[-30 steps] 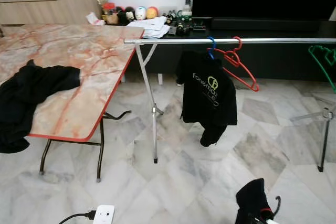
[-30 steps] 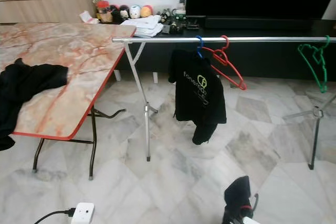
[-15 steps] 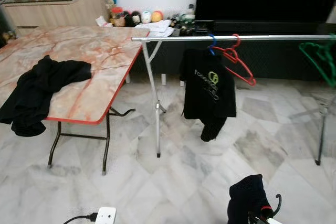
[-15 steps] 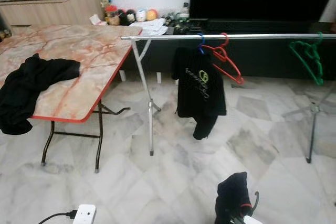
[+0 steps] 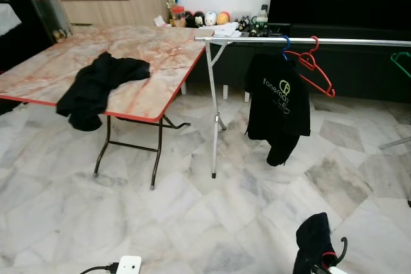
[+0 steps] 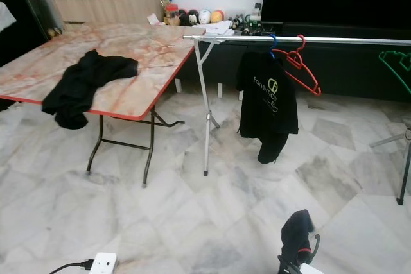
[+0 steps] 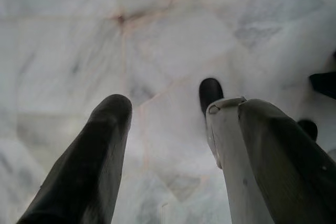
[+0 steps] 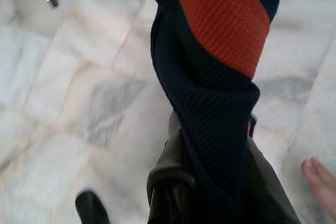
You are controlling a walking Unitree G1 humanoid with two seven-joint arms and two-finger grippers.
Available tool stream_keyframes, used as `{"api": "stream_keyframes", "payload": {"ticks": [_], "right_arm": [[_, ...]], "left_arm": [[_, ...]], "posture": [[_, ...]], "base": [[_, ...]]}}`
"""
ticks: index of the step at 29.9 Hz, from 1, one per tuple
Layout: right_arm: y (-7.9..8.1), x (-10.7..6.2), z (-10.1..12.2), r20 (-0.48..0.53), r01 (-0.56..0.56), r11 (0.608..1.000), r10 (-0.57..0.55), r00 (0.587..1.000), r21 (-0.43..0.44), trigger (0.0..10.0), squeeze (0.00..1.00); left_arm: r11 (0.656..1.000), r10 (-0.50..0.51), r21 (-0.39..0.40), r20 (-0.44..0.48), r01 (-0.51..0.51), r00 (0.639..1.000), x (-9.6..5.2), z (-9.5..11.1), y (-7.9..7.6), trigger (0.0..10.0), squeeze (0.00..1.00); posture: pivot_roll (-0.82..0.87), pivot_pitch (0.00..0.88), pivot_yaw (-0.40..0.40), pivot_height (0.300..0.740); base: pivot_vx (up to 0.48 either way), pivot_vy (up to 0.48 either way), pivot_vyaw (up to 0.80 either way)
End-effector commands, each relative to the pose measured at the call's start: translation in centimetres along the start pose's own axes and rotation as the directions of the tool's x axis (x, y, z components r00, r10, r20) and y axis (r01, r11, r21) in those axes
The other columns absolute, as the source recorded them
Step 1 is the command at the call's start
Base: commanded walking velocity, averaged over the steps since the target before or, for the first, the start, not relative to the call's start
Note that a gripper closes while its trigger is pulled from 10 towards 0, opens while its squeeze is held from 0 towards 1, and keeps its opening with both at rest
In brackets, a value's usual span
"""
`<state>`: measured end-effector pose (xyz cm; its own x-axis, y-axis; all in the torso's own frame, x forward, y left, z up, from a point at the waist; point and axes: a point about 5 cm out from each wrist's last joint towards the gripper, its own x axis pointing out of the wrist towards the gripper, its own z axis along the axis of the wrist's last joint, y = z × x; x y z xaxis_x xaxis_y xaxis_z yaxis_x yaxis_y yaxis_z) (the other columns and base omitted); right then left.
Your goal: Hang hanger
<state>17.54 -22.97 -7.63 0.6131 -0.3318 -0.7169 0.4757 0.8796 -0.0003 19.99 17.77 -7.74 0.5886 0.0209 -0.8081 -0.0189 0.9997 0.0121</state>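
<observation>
The right gripper [image 8: 210, 182] is pinching a dark garment with a red band [image 8: 210, 40], its black hook [image 5: 340, 248] curling just beside the fingers. The left gripper [image 7: 173, 150] is hanging idle over the floor, fingers spread. Well ahead, the rail [image 5: 302, 41] is already carrying a black shirt [image 5: 277, 104] and a red hanger [image 5: 314, 68]; the hanging itself is seemingly still waiting.
</observation>
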Motion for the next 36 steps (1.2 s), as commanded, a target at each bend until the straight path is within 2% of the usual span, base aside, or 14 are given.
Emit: {"api": "stream_keyframes", "payload": {"ticks": [1, 5, 26, 29, 31, 32, 36], "right_arm": [[0.3, 0.0, 0.0, 0.007, -0.005, 1.0, 0.005, 1.0, 0.013, 10.0, 0.0], [0.4, 0.0, 0.2, 0.013, -0.006, 1.0, 0.005, 1.0, 0.017, 10.0, 0.0], [0.8, 0.2, 0.8, 0.022, -0.024, 1.0, 0.024, 0.999, 0.016, 10.0, 0.0], [1.9, 0.5, 2.1, 0.038, -0.126, 0.982, 0.132, 0.99, -0.142, 10.0, 0.0], [2.7, 0.6, 2.7, 0.047, -0.182, 0.951, 0.199, 0.979, -0.249, 10.0, 0.0], [3.4, 0.6, 3.6, 0.065, -0.225, 0.923, 0.257, 0.964, -0.311, 10.0, 0.0], [3.4, 1.0, 5.5, 0.101, -0.228, 0.911, 0.277, 0.955, -0.345, 10.0, 0.0]], "left_arm": [[1.0, 0.002, -0.003, -0.033, -0.002, 0.999, -0.1, -1.0, 0.2, 10.0, 0.0], [1.0, 0.003, -0.005, -0.031, -0.003, 1.0, -0.1, -0.9, 0.2, 10.0, 0.0], [1.0, 0.003, -0.025, -0.006, -0.003, 1.0, -0.1, -0.4, 0.2, 10.0, 0.0], [1.0, 0.004, -0.003, 0.037, -0.004, 0.999, 0.0, 0.8, 0.4, 10.0, 0.0], [1.0, 0.005, 0.011, 0.064, -0.005, 0.998, 0.1, 1.5, 0.4, 10.0, 0.0], [1.0, 0.001, 0.014, 0.099, -0.003, 0.995, 0.1, 2.4, 0.5, 10.0, 0.0], [0.999, -0.017, 0.036, 0.147, 0.012, 0.989, 0.2, 3.7, 0.4, 10.0, 0.0]], "posture": [[-0.03, 0.0, 0.083, 0.74], [-0.03, 0.0, 0.082, 0.74], [-0.03, 0.012, 0.078, 0.74], [-0.03, 0.011, 0.075, 0.74], [-0.02, 0.011, 0.07, 0.74], [-0.02, 0.01, 0.067, 0.74], [-0.02, 0.007, 0.064, 0.74]], "base": [[-0.349, 0.0, 0.0], [-0.349, 0.0, 0.0], [0.0, 0.0, 0.0], [0.0, 0.0, 0.0], [0.0, 0.0, 0.0], [0.0, 0.0, 0.0], [0.0, 0.0, 0.0]]}}
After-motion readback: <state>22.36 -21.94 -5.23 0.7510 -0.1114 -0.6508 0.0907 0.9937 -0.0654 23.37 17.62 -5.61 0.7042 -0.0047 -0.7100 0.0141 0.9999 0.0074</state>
